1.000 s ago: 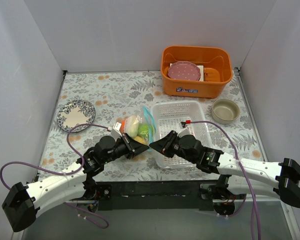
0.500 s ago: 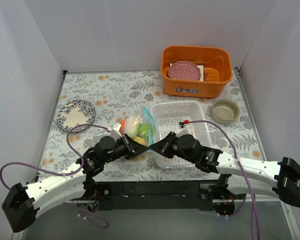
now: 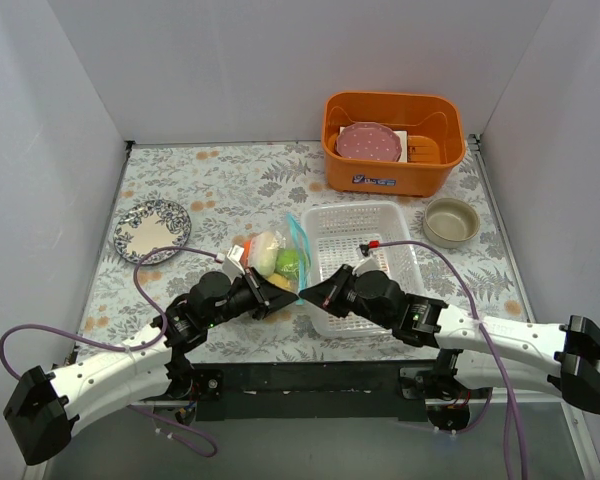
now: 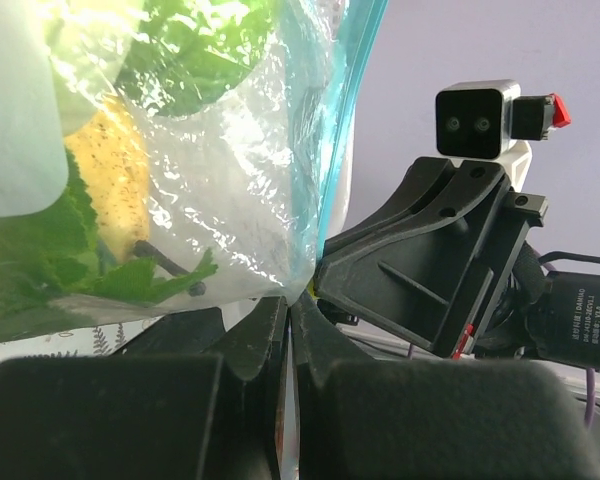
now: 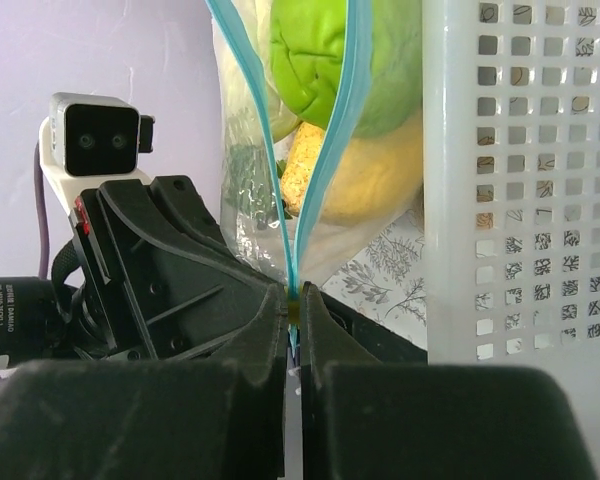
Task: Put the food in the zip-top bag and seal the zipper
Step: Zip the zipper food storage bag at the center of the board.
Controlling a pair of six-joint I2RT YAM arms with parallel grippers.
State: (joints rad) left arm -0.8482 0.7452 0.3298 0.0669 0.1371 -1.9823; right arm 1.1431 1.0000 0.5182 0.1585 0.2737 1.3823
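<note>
The zip-top bag (image 3: 277, 258) lies on the table left of the tray, with food inside: a green piece (image 5: 325, 55), a yellow lemon (image 5: 375, 185) and leafy greens (image 4: 40, 260). My left gripper (image 3: 276, 293) is shut on the bag's near corner (image 4: 298, 285). My right gripper (image 3: 305, 292) is shut on the near end of the light blue zipper (image 5: 325, 170), tip to tip with the left one. Beyond my right fingers (image 5: 265, 330) the zipper's two strips spread apart, so the mouth stands open there. The zipper also shows in the left wrist view (image 4: 342, 120).
A clear perforated tray (image 3: 325, 225) stands right against the bag, also in the right wrist view (image 5: 520, 180). An orange bin (image 3: 392, 178) with a pink plate is at the back right. A beige bowl (image 3: 451, 222) and a patterned plate (image 3: 152, 229) lie on the table.
My right gripper has closed. The left arm and the bag have hardly moved.
</note>
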